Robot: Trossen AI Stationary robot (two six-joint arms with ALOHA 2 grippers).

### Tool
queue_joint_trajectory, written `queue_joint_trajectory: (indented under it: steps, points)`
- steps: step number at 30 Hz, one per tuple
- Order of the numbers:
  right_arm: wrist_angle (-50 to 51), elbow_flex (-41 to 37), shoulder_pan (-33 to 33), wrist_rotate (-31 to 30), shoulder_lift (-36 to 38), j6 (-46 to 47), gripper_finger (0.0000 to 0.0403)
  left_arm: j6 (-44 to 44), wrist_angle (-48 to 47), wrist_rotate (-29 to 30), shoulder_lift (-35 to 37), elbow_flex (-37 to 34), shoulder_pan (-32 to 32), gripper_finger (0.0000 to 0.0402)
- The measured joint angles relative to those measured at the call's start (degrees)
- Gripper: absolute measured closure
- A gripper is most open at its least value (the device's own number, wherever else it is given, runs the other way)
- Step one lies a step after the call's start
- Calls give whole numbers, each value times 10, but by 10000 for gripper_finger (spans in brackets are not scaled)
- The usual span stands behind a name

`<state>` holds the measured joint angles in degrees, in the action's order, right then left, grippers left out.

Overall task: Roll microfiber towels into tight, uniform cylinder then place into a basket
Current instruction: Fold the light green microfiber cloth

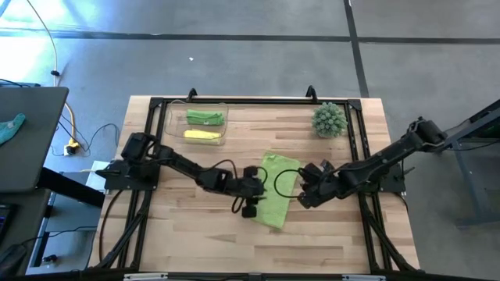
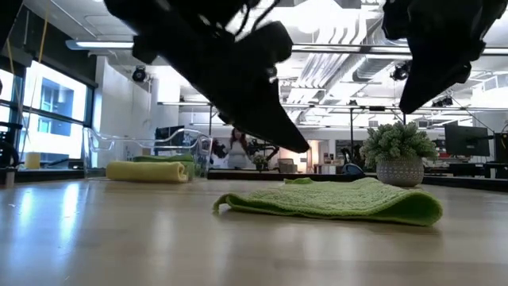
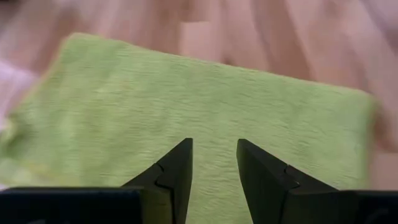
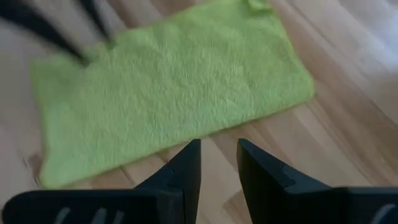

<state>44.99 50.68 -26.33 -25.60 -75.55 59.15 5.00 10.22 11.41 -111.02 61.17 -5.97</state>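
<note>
A light green towel (image 1: pixel 275 191) lies flat on the wooden table, in the middle; in the low view (image 2: pixel 341 201) its right end looks folded over. My left gripper (image 1: pixel 250 206) hovers over the towel's left near part (image 3: pixel 214 149), fingers slightly apart and empty. My right gripper (image 1: pixel 301 197) hovers just off the towel's right edge (image 4: pixel 219 149), also slightly apart and empty. The clear basket (image 1: pixel 173 125) stands at the far left and holds a green roll (image 1: pixel 205 117) and a pale yellow roll (image 1: pixel 201 135).
A spiky green plant in a pot (image 1: pixel 329 119) stands at the far right of the table. A black frame (image 1: pixel 234 101) runs around the table's edges. Bare wood lies in front of the towel and to the left of it.
</note>
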Motion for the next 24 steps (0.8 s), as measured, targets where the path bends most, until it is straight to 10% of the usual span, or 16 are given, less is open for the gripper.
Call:
queue_joint_trajectory:
  steps: [24]
  points:
    - [-13, 0, 0, 27, -1, -82, 309, 150, -68, -37, -59, 4, 17, 287]
